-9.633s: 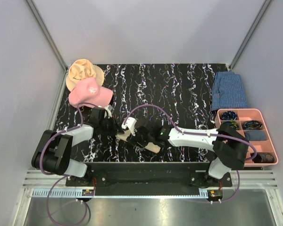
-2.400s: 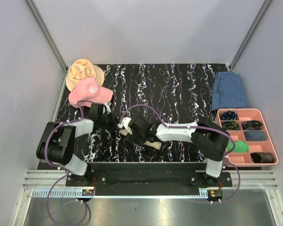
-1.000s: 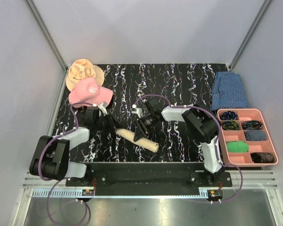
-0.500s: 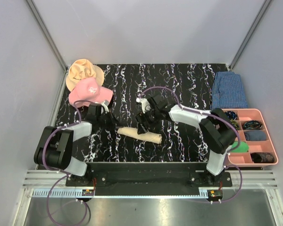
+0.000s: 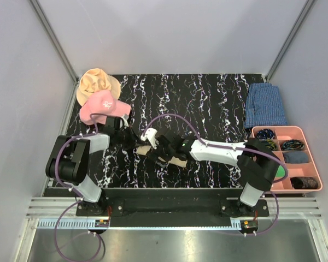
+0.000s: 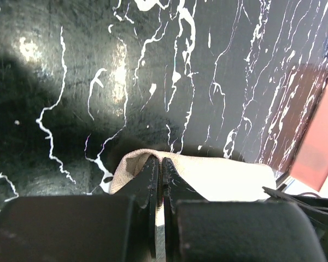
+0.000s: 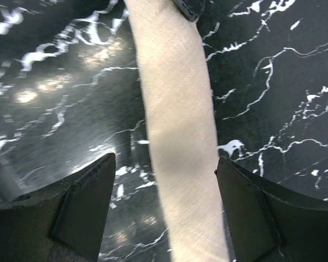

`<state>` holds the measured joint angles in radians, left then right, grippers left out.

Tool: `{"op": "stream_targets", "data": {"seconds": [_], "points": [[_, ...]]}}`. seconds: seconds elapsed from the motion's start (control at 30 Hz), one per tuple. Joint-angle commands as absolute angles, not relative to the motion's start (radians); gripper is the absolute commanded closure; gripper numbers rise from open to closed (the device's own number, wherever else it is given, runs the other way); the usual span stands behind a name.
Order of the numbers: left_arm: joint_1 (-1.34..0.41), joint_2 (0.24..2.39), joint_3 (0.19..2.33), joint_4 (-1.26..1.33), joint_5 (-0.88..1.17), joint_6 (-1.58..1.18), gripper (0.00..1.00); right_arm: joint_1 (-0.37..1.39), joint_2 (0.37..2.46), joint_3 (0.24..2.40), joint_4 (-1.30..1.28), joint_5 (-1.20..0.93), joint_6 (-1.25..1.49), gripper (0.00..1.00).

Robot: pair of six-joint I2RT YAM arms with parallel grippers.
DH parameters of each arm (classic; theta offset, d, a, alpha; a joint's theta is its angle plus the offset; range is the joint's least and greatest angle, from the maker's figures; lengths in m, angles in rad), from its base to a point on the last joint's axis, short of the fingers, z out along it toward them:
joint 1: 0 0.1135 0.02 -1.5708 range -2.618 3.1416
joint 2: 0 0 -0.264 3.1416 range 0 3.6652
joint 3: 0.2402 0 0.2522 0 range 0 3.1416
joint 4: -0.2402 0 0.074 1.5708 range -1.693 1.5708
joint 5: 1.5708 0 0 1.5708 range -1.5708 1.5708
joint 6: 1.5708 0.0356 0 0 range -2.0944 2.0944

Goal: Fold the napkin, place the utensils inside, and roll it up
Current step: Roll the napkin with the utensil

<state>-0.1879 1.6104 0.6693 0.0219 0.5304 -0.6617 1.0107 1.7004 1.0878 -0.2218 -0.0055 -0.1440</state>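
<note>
the napkin point(image 7: 177, 136) lies as a tight beige roll on the worktop point(image 5: 208, 103), on the near half, slanting between the two arms; in the top view most of it is hidden under the right gripper point(image 5: 163, 150), with only its ends showing point(image 5: 179, 162); the utensils cannot be seen, so i judge they are wrapped inside.

the right fingers point(image 7: 82, 207) stand wide, one on each side of the roll and not touching it, so nothing presses on the middle; the likely trouble is that the loose outer layer springs back and the roll opens; if these fingers drop off-centre, one tip could shove the roll sideways and let it turn over.

the left gripper point(image 6: 158, 164) has its fingers pressed flat together, tips against the left end of the roll; i cannot tell whether a fold of cloth is nipped between them; if one is, drawing that arm back would tug the end out and loosen the wrap; a push along the roll could slide the utensils out of the other, open end.

farther off, the pink cap point(image 5: 104, 106) sits just behind the left arm; a wide swing could knock it.
</note>
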Motion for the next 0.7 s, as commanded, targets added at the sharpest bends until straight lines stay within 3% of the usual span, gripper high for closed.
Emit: {"op": "stream_targets", "data": {"seconds": [0.0, 0.3, 0.4, 0.47, 0.53, 0.63, 0.67], "points": [[-0.181, 1.641, 0.706, 0.009, 0.541, -0.638, 1.0, 1.02, 1.752, 1.094, -0.169, 0.097, -0.233, 0.17], [-0.181, 1.674, 0.732, 0.006, 0.555, -0.634, 1.0, 1.019, 1.85, 1.121, -0.175, 0.087, -0.227, 0.2], [-0.181, 1.675, 0.739, 0.008, 0.561, -0.632, 1.0, 1.002, 1.882, 1.143, -0.201, 0.052, -0.195, 0.29], [-0.181, 1.667, 0.745, 0.009, 0.565, -0.632, 1.0, 0.979, 1.902, 1.158, -0.23, 0.005, -0.173, 0.4], [-0.181, 1.66, 0.749, 0.014, 0.569, -0.635, 0.96, 0.962, 1.919, 1.163, -0.256, -0.064, -0.143, 0.45], [-0.181, 1.637, 0.758, 0.02, 0.572, -0.646, 0.77, 0.924, 1.933, 1.158, -0.287, -0.125, -0.106, 0.53], [-0.181, 1.62, 0.765, 0.02, 0.571, -0.647, 0.66, 0.917, 1.936, 1.155, -0.29, -0.138, -0.082, 0.54]]}}
